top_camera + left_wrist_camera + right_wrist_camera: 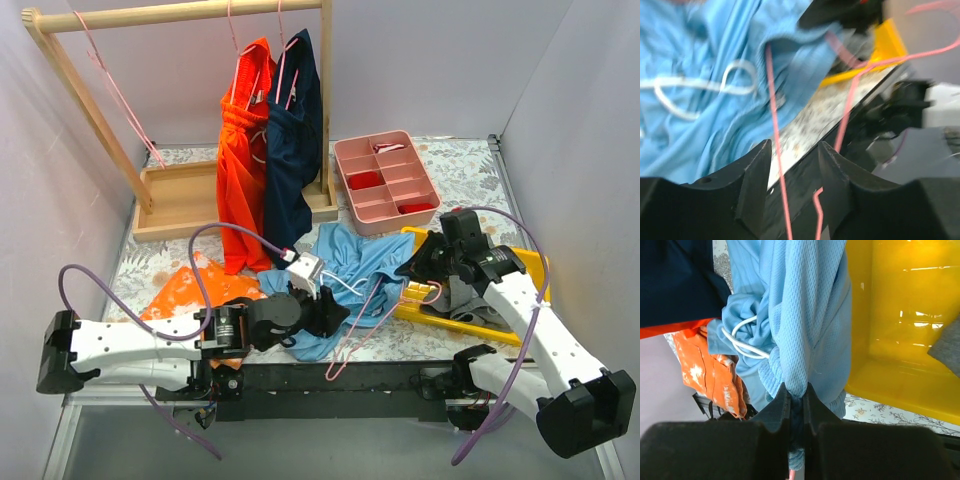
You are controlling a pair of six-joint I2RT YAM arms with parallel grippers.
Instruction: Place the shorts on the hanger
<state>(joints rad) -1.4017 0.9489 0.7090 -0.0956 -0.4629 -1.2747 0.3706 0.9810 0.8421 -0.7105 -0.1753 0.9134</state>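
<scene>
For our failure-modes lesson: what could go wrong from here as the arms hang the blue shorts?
The right gripper pinches only a narrow fold of the shorts; it may slip out. The thin hanger wire runs loose beyond the open left gripper and might escape. The white drawstring could snag on it.

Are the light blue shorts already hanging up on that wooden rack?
No, the light blue shorts lie crumpled on the table; only orange shorts and navy shorts hang from the wooden rack.
</scene>
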